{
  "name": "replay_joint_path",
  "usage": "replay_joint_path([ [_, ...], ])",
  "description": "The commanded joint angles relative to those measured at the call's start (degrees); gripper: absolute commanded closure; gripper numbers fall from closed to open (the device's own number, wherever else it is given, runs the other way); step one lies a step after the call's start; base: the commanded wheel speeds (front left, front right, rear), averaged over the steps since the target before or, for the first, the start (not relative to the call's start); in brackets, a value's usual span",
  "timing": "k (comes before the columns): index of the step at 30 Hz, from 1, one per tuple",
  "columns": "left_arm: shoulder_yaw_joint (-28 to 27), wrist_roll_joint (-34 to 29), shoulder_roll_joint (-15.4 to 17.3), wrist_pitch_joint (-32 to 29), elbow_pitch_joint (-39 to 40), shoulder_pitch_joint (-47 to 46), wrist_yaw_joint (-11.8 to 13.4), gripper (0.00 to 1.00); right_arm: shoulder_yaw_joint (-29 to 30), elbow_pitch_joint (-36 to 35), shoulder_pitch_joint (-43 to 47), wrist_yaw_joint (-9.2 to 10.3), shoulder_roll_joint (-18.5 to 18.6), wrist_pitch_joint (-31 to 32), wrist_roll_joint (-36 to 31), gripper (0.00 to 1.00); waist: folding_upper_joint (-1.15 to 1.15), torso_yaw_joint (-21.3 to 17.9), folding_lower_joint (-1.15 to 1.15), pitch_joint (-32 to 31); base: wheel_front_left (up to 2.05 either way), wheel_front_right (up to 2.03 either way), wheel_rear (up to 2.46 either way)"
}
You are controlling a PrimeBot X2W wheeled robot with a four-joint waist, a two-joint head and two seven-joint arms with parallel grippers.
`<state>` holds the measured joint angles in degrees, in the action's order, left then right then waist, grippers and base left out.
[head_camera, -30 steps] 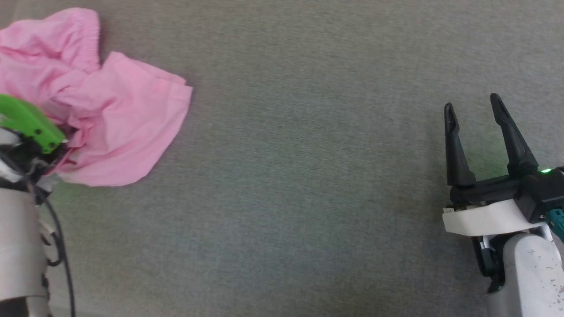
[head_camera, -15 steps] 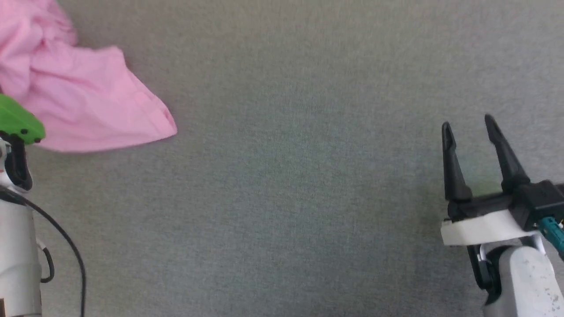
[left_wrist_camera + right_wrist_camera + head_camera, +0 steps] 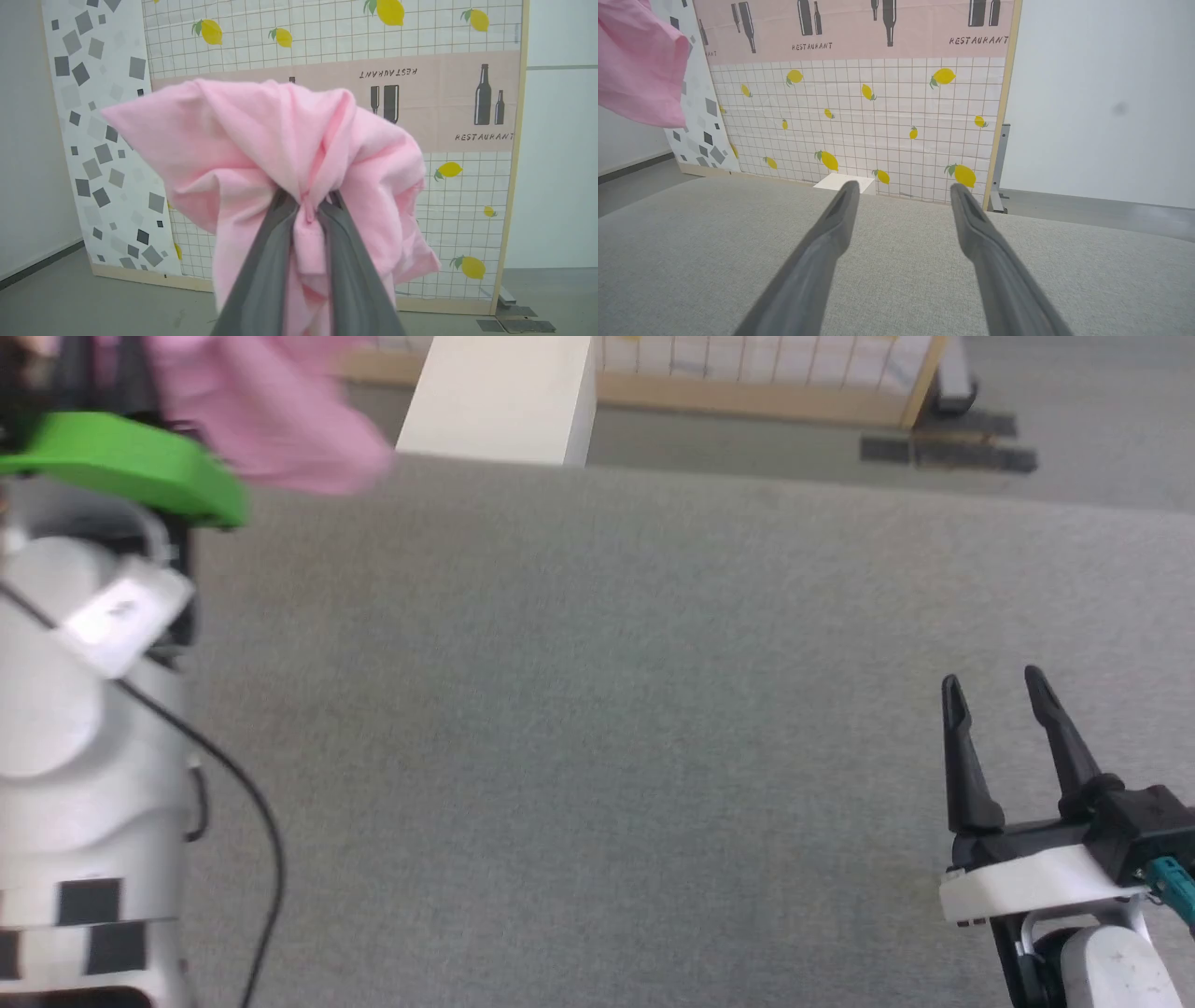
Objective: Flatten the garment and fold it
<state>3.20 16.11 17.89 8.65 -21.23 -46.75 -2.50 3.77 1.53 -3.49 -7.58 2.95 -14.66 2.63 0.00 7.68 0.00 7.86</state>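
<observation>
At the far left, the light pink shorts of thin soft cloth are held bunched up and lifted clear of the grey fabric-covered table. A pinch of the cloth is clamped between the two dark fingers of the left claw, and loose folds are draped around them. Past the table's far edge a white rectangular block is seen before a grid-patterned panel printed with yellow lemons, while at the near right the right claw is held with its fingers apart over the table.
</observation>
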Motion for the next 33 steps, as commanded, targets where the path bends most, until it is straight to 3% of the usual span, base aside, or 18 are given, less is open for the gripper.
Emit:
replay_joint_path([
  [1,0.9,-0.1,-1.0,0.3,0.3,-1.0,-0.5,1.0,-0.1,0.1,0.8,0.09,-0.1,-0.3,0.4,0.0,0.0,-3.4,0.0,-4.7,0.0,0.0,0.0],
  [10,8.7,5.0,-11.1,-0.9,-0.1,-0.4,-3.6,1.0,-1.3,-0.2,1.8,0.09,-0.1,-0.3,0.0,0.0,0.0,-10.4,0.0,-5.3,0.0,0.0,0.0],
  [14,13.6,8.1,-13.6,-4.0,-2.9,2.0,-4.3,1.0,-2.0,0.0,1.3,0.09,-0.1,-0.3,0.2,0.0,0.0,-13.5,0.0,-4.8,0.0,0.0,0.0],
  [18,18.8,9.9,-14.5,-9.7,-7.1,4.9,-4.3,1.0,-2.7,0.1,0.9,0.09,-0.1,-0.3,0.5,0.0,0.0,-16.2,0.0,-3.9,0.0,0.0,0.0],
  [23,24.6,11.6,-14.9,-20.0,-13.7,9.2,-2.4,1.0,-3.1,0.2,0.6,0.09,-0.1,-0.3,0.7,0.0,0.0,-18.5,0.0,-3.2,0.0,0.0,0.0],
  [33,35.0,17.9,-15.0,-38.0,-20.6,15.7,-1.8,1.0,-2.5,0.0,1.1,0.09,-0.1,-0.3,1.0,0.0,0.0,-19.5,0.0,-2.7,0.0,0.0,0.0],
])
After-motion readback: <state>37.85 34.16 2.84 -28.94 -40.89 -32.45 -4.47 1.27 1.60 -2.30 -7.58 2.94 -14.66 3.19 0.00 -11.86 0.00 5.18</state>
